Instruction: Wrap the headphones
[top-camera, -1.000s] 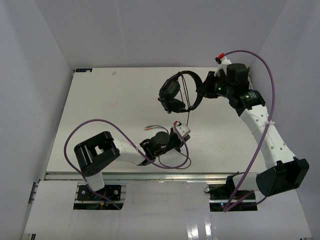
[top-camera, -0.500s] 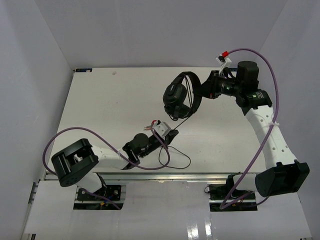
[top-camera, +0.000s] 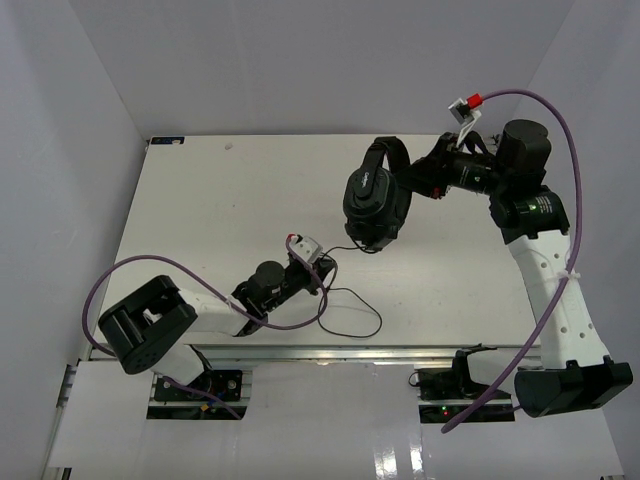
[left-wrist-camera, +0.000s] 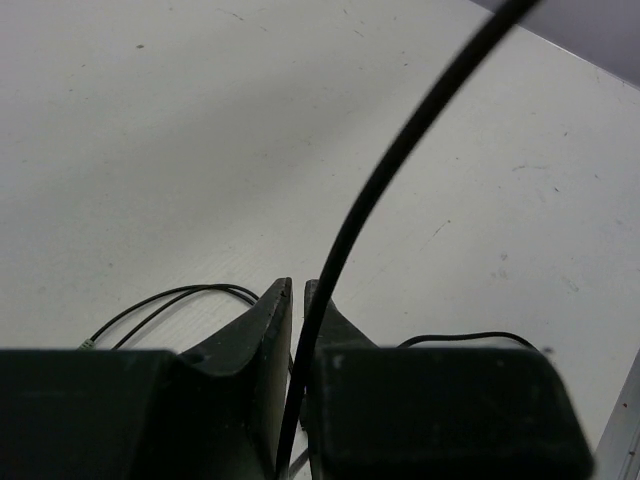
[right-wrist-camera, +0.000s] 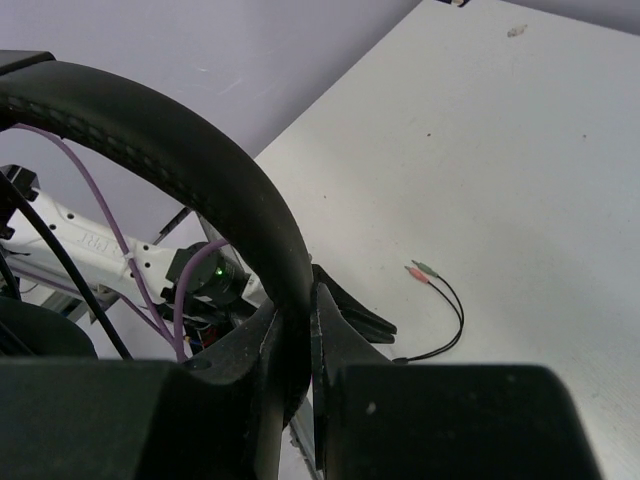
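Note:
The black headphones (top-camera: 372, 200) hang above the table's right half, earcups down. My right gripper (top-camera: 410, 181) is shut on their arched headband (right-wrist-camera: 200, 150), which fills the right wrist view between the closed jaws (right-wrist-camera: 300, 300). The thin black cable (top-camera: 352, 312) drops from the headset and loops on the table near the front edge. My left gripper (top-camera: 316, 262) is low over the table at the front centre, shut on this cable (left-wrist-camera: 400, 150), which runs up between its jaws (left-wrist-camera: 298, 300). The reddish and green plugs (right-wrist-camera: 420, 269) lie on the table.
The white table (top-camera: 200, 220) is walled by white panels on three sides. Purple robot cables (top-camera: 150, 265) arc over the left arm and along the right arm (top-camera: 545, 270). The metal front rail (top-camera: 300, 352) runs along the near edge.
My right gripper has swung the headphones rightward and turned them. My left gripper has moved left and slightly farther in, carrying the cable; the cable loop on the table has shifted.

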